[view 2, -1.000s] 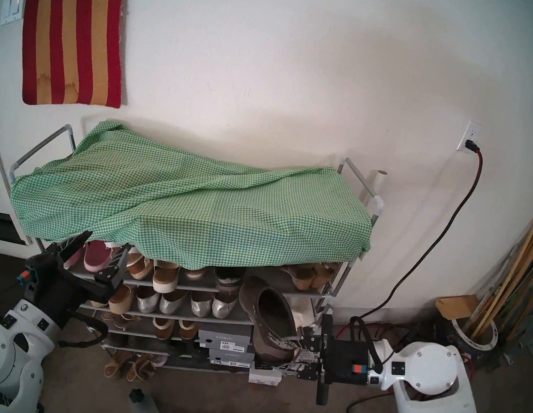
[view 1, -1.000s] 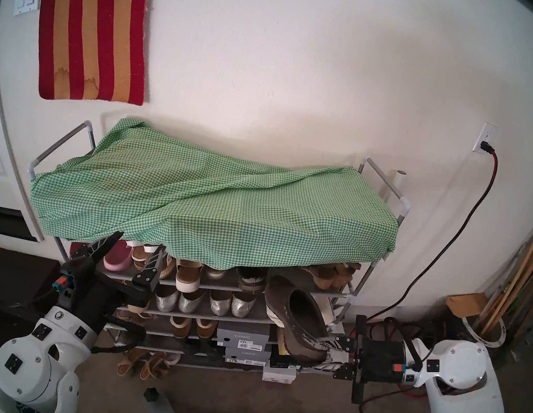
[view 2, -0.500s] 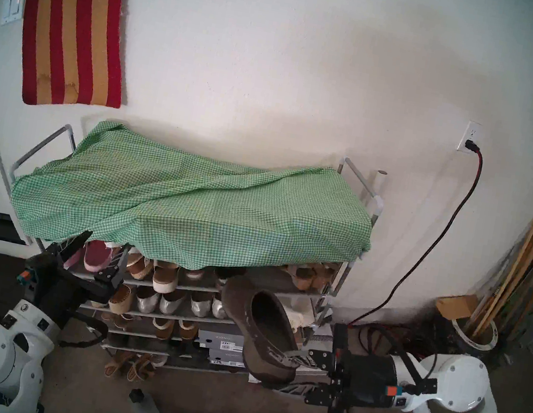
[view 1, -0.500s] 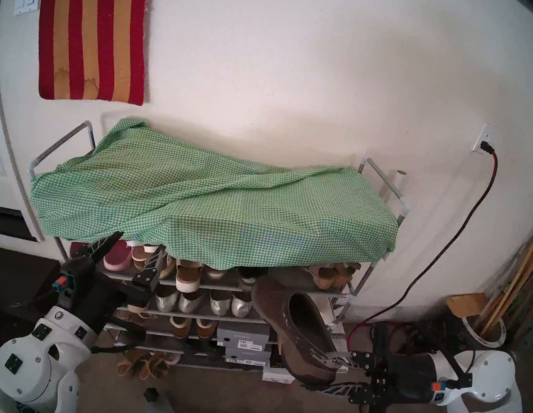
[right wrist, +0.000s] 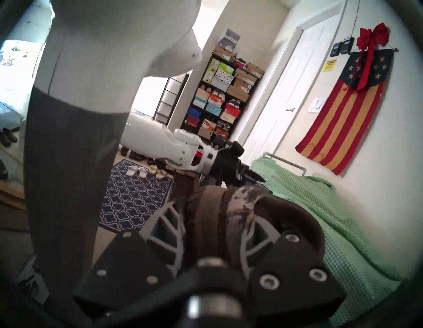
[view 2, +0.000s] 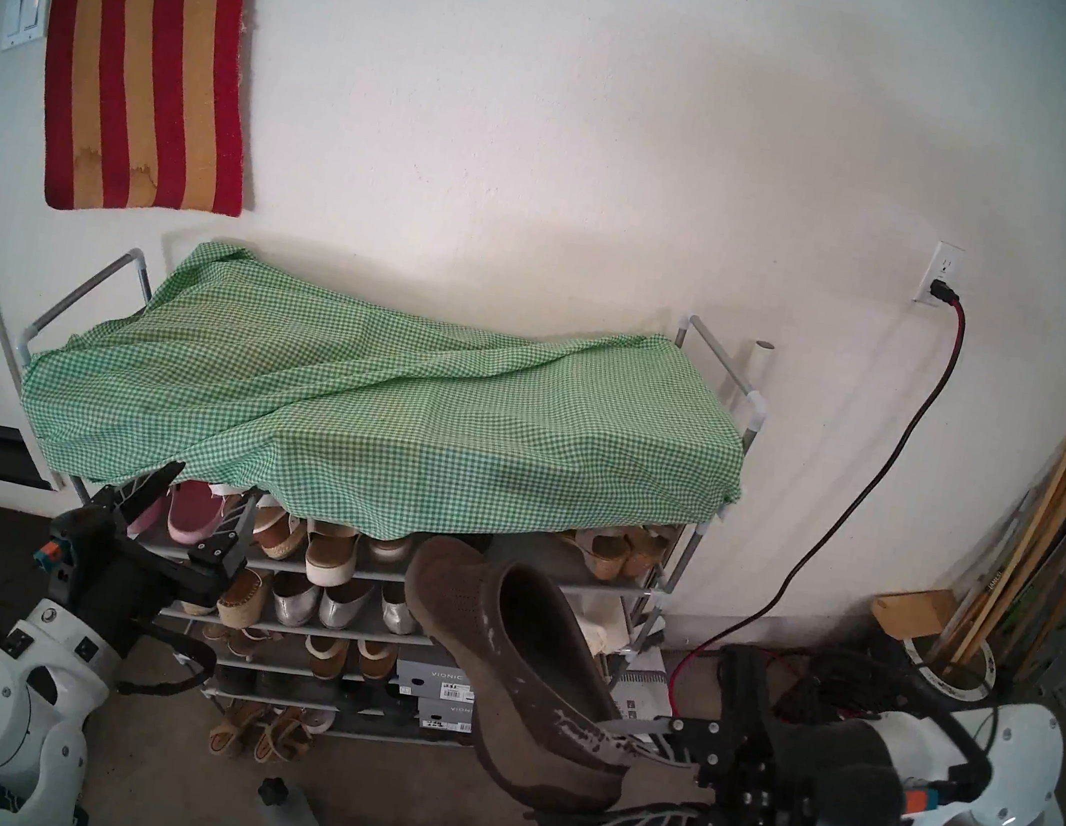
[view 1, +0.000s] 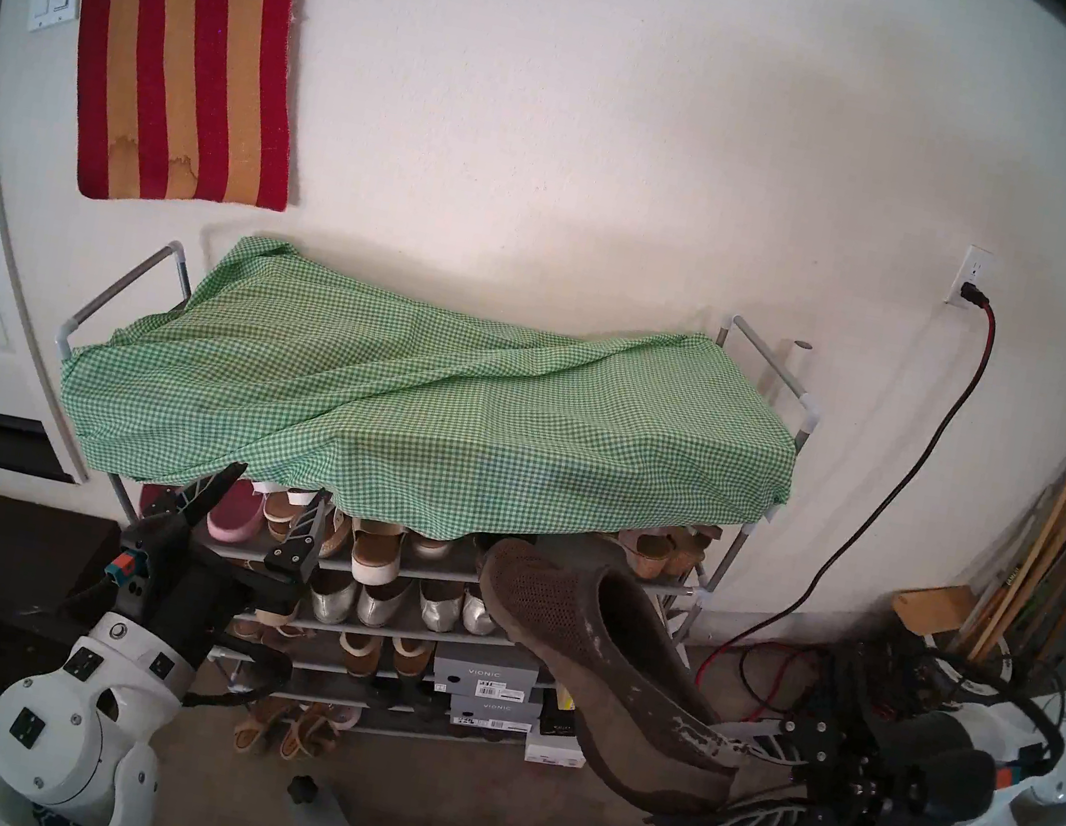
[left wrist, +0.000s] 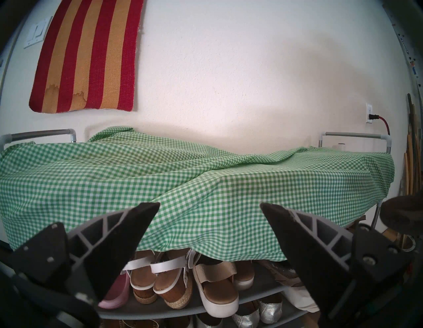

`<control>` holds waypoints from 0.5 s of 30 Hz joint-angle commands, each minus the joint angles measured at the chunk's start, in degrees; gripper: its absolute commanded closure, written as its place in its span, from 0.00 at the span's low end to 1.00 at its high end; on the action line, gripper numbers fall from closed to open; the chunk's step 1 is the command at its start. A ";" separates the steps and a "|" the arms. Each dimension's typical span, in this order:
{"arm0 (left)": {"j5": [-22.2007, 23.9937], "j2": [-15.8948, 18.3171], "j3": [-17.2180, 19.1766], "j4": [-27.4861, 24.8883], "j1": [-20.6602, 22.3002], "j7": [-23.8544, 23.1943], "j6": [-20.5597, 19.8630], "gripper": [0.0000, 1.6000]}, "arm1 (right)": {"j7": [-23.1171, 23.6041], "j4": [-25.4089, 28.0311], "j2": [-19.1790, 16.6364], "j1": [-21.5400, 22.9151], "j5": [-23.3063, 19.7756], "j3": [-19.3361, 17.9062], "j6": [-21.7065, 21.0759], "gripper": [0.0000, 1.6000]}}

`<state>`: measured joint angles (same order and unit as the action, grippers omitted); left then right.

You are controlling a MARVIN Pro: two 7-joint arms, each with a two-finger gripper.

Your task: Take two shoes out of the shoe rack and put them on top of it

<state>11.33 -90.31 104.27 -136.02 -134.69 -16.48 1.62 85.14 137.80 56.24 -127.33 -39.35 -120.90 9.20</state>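
Observation:
My right gripper [view 1: 693, 780] is shut on the scuffed heel of a dark brown clog [view 1: 600, 666] and holds it in the air in front of the shoe rack's [view 1: 123, 284] right end, toe pointing up-left toward the shelves. The right wrist view shows the heel [right wrist: 229, 206] between my fingers [right wrist: 164, 220]. A green-white gingham cloth [view 1: 434, 399] covers the rack's top. The second clog [left wrist: 283, 272] shows partly on the upper shelf under the cloth's edge. My left gripper [view 1: 276, 485] is open and empty at the rack's upper left front.
Pink slip-ons [view 1: 232, 513], sandals and silver flats [view 1: 414, 600] fill the shelves. Shoe boxes [view 1: 486, 675] sit lower down. Sandals [view 1: 287, 733] lie on the floor. Red and black cables [view 1: 757, 650] run beside the rack. Wooden planks [view 1: 1056, 545] lean at far right.
My right gripper has pulled the clog out of the rack, toward me and to the right; the toe has swung left. The left arm has not moved.

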 commanded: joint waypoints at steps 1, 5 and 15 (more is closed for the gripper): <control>-0.01 0.00 0.06 -0.03 -0.02 0.06 -0.20 0.00 | -0.14 2.20 -6.40 0.59 -8.13 -2.42 -3.82 1.00; -0.01 0.00 0.06 -0.04 -0.02 0.07 -0.23 0.00 | -0.14 1.60 -7.98 5.43 -9.97 -2.38 -4.67 1.00; -0.01 -0.01 0.06 -0.02 -0.02 0.05 -0.18 0.00 | -9.48 -1.37 -11.20 12.11 -7.05 -1.73 2.58 1.00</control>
<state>11.32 -90.32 104.28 -136.02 -134.69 -16.48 1.60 81.58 138.11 47.38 -121.13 -48.62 -123.70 6.73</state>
